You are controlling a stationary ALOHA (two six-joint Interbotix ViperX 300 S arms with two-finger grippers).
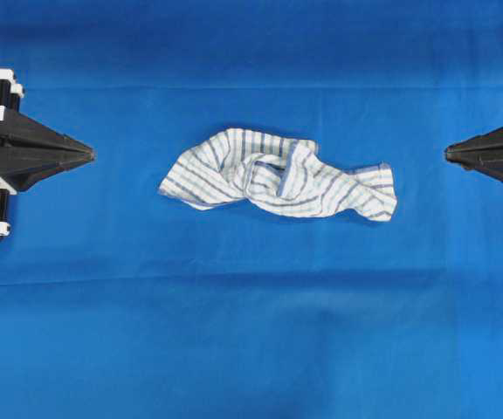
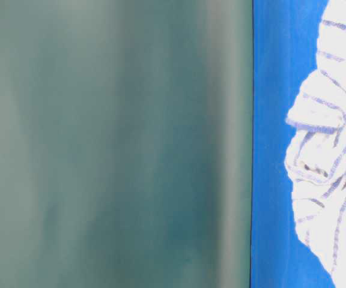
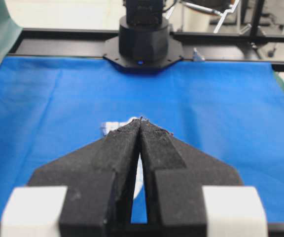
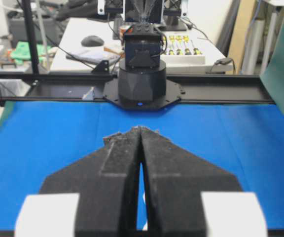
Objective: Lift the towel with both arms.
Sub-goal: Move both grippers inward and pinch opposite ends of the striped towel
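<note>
Towel (image 1: 279, 175) lies crumpled, long axis left-right; left hand (image 1: 90, 154), right hand (image 1: 448, 154) closed, empty.

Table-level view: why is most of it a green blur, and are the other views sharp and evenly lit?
In the table-level view a soft, unfocused green surface fills the left; the towel at the right is overexposed but in focus. The overhead view is sharp, with mild bright and dark bands across the blue tablecloth. In both wrist views the near fingers are slightly soft; the background is clearer.
</note>
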